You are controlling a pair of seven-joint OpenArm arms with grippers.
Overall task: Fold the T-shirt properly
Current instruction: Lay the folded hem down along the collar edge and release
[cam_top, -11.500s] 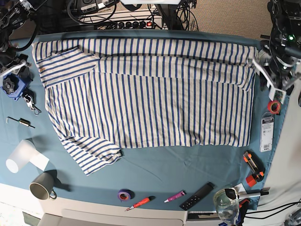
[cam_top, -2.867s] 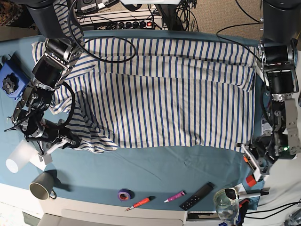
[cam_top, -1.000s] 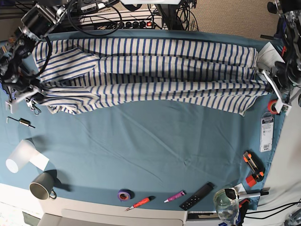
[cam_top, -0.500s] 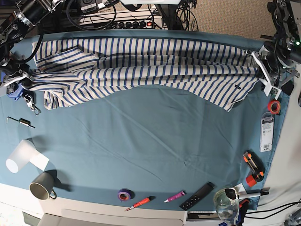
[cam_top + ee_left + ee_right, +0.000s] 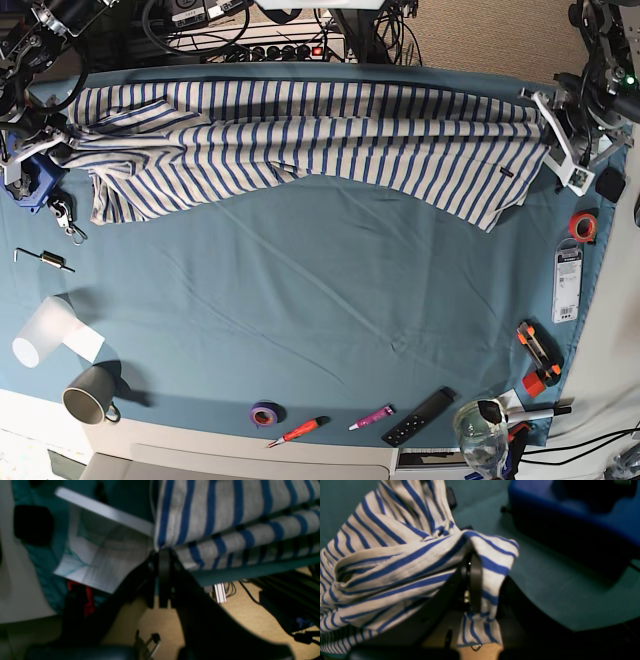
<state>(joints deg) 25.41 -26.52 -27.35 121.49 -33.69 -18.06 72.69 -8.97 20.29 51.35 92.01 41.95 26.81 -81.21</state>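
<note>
Folding lengthwise is the step judged to be in hand: the T-shirt (image 5: 300, 140) hangs stretched across the far edge of the table (image 5: 320, 300), held at both ends, its lower hem hanging lowest near the two ends and higher in the middle.

To do it well, keep both ends level and the tension even, so the hem settles straight instead of bowing. Lay the free edge square onto the layer beneath before letting go. Watch the bunched sleeve end; loose folds there are likely to crease the result.

Left gripper (image 5: 160, 555): fingers clamped on the shirt's corner edge, which sits at the table's far corner on the base view's right. The arm reaches in from outside the table edge.

Right gripper (image 5: 471, 562): fingers clamped on a gathered wad of striped cloth, some of it draped over the fingers. It stands just beside a blue block (image 5: 570, 507) at the opposite table end.
</note>
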